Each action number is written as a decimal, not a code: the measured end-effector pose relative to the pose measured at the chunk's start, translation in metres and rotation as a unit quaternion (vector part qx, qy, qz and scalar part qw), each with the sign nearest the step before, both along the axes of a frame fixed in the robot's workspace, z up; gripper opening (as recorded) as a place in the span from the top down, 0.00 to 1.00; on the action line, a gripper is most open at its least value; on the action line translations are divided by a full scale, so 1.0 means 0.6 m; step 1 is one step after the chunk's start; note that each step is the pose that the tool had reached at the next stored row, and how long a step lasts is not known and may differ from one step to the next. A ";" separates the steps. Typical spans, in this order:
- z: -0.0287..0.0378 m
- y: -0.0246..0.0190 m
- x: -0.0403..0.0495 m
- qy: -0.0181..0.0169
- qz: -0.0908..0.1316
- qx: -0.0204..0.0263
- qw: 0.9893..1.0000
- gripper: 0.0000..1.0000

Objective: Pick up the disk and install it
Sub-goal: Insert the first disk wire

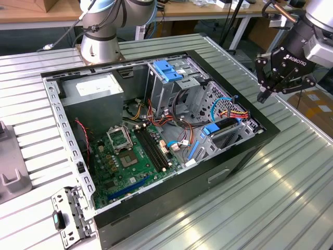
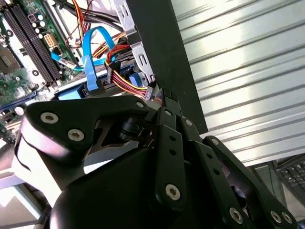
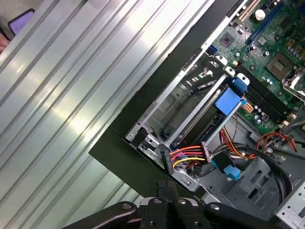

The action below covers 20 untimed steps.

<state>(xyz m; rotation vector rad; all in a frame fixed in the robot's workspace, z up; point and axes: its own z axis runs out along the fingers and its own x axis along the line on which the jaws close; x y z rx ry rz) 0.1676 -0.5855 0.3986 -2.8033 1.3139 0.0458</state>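
Black linkages of the tool [image 3: 164, 188] sit closest in both wrist views, fingertips pressed together on nothing. It hangs above the computer case's [image 1: 229, 169] edge, at the exterior view's right. Just inside that edge, the disk [image 1: 225, 126] lies in its bay among coloured wires [image 3: 188, 155], case resting on the ribbed counter [image 1: 291, 198].

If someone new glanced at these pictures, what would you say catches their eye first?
Most striking is the open computer case lying on the ribbed metal table, its green motherboard exposed. The black gripper hangs above the case's corner at the exterior view's right, holding nothing. Near it, a bundle of red, yellow and orange wires runs beside the bright-blue latch of the drive bay.
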 end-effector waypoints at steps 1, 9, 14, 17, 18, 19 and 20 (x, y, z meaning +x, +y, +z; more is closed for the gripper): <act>0.000 -0.0013 -0.001 0.000 0.003 0.000 1.000 0.90; -0.005 -0.0165 -0.009 0.000 0.013 0.005 1.000 0.90; -0.011 -0.0176 -0.017 0.000 0.017 0.006 1.000 0.90; -0.014 -0.0179 -0.022 0.000 0.019 0.007 1.000 0.90; -0.015 -0.0179 -0.022 0.000 0.019 0.007 1.000 0.90; -0.016 -0.0178 -0.023 0.000 0.020 0.007 1.000 0.90; -0.017 -0.0178 -0.023 0.000 0.020 0.007 1.000 0.90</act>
